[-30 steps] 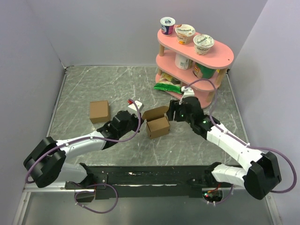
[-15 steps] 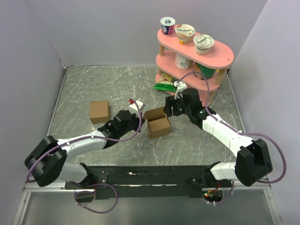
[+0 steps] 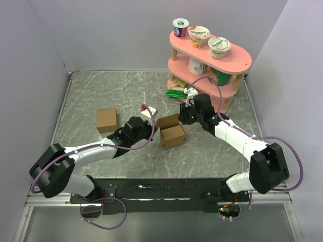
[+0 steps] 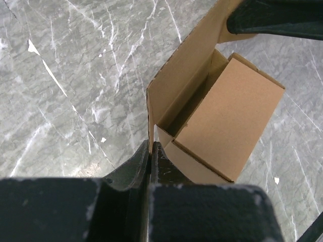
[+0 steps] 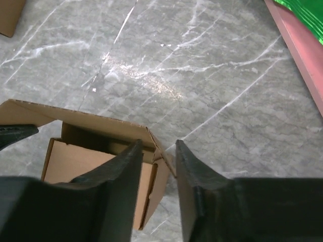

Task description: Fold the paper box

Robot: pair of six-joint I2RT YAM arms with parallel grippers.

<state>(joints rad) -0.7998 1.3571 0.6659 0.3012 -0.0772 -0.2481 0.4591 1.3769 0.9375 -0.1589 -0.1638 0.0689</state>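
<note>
The paper box is a small brown carton on the table's middle, its lid flap raised toward the back. My left gripper is at its left side, shut on the thin edge of a side flap; in the left wrist view the fingers pinch that cardboard edge, with the box open beyond. My right gripper hangs at the lid's right rear corner. In the right wrist view it stands open, with the lid's small corner tab between the fingers and a gap on either side.
A neat brown cube sits left of the box. A pink three-tier shelf at the back right carries yogurt cups and jars. A green packet lies at its foot. Grey walls border the table.
My right gripper moved back and left to the lid's corner and its jaws narrowed around the tab. The left gripper kept its pinch and shifted slightly right.
</note>
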